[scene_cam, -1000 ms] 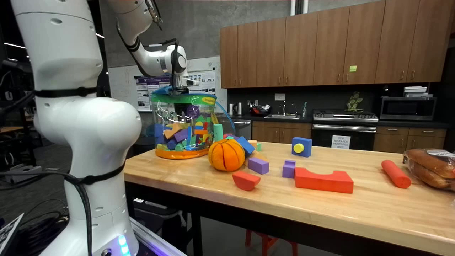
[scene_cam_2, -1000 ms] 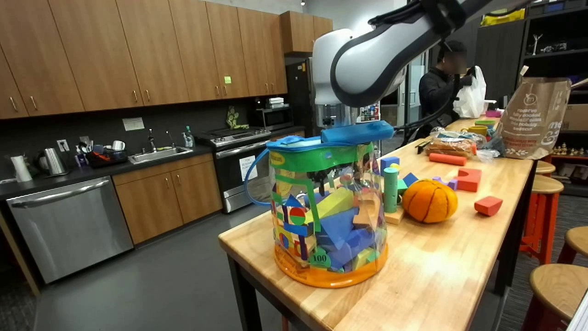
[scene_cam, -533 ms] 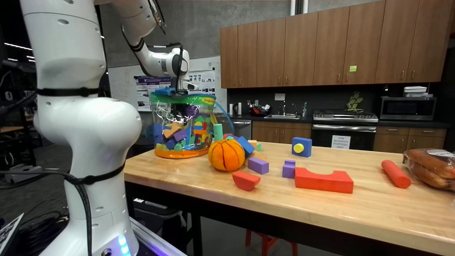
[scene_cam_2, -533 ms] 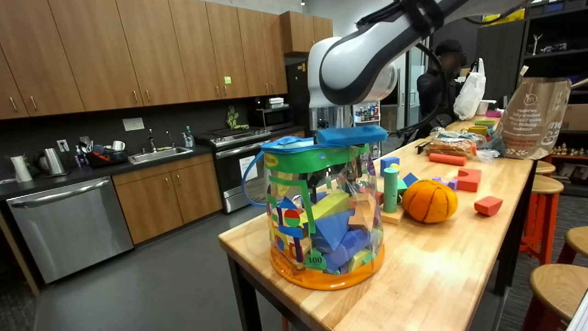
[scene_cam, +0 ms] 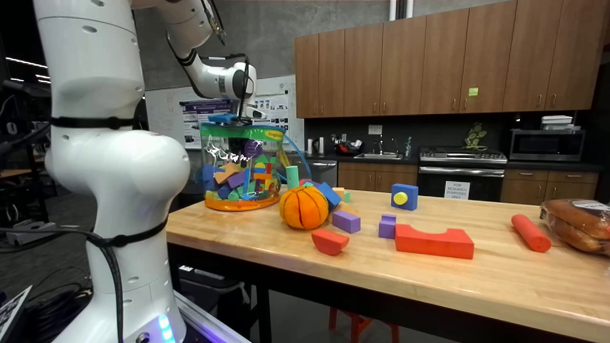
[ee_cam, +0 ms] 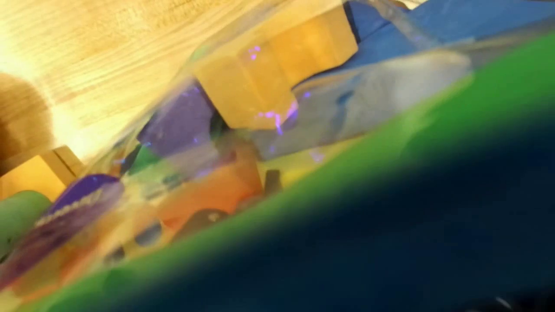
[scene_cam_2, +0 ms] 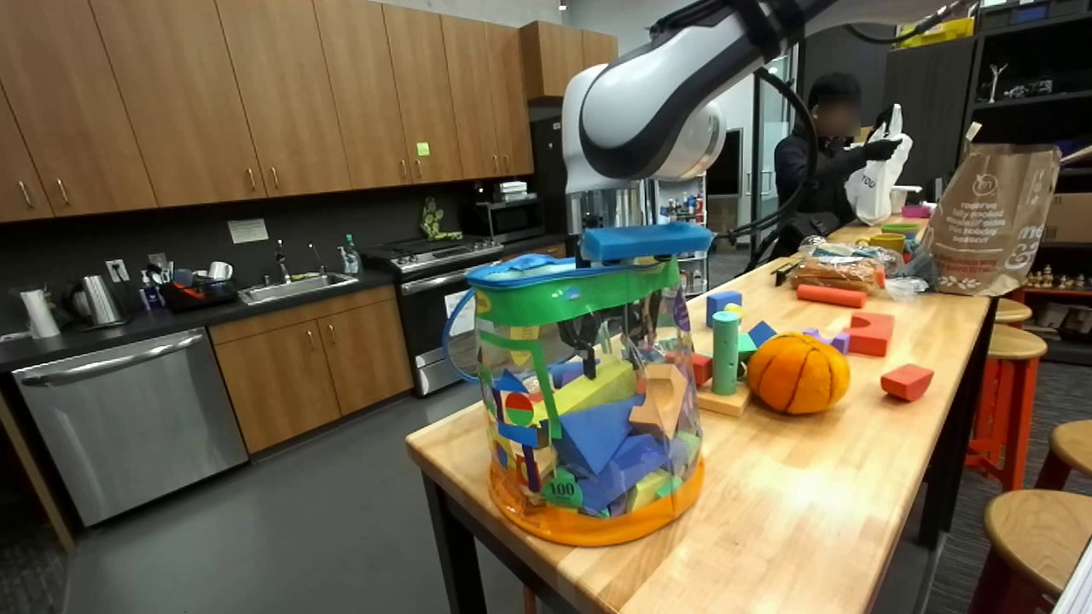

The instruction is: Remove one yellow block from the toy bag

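Two fingers (scene_cam_2: 589, 362) of the tool (scene_cam_2: 612, 351) hung down inside the bag (scene_cam_2: 550, 301), which stood on the table (scene_cam_2: 793, 503). Through the clear wall they looked spread, with nothing I could see pinched between them. The yellow block (scene_cam_2: 601, 385) lay in the bag just under one fingertip, tilted; from where I stood I could not tell whether the two touched.

I took the block for foam: light, a little springy under pressure, dry rather than slippery, hard to break, though a strong squeeze might dent it. To my eye the best hold was across its two long sides, near the middle, with the fingers set well down on it. Below it, farther from the tool, showed a blue wedge (scene_cam_2: 597, 437), and a tan block (scene_cam_2: 659, 401) sat close by; either might drag on it.

The bag looked thin and floppy, likely to ride up with the wrist, and its blue rim (scene_cam_2: 648, 242) stood above the fingers, ready to snag the block.
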You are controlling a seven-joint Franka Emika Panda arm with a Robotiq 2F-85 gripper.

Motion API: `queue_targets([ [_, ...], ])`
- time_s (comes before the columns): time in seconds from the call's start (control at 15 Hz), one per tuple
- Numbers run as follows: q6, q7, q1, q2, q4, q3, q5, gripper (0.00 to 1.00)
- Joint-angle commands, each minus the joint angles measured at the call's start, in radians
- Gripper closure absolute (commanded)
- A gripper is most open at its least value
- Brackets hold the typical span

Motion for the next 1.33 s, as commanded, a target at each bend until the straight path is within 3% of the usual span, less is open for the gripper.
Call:
queue_targets([
  [0.0, -0.027, -0.006, 0.007, 0.012, 0.025, -0.010, 0.002, 0.70],
  [0.4, -0.004, 0.018, 0.002, -0.021, 0.019, -0.017, -0.046, 0.93],
  [0.67, 0.013, 0.036, -0.001, -0.051, 0.021, -0.021, -0.101, 1.00],
  [1.13, 0.009, 0.038, -0.012, -0.113, 0.032, -0.018, -0.177, 1.00],
  [1.2, 0.007, 0.030, -0.013, -0.117, 0.034, -0.018, -0.173, 0.74],
  [1.27, 0.021, 0.037, -0.012, -0.093, 0.035, -0.015, -0.159, 0.99],
])
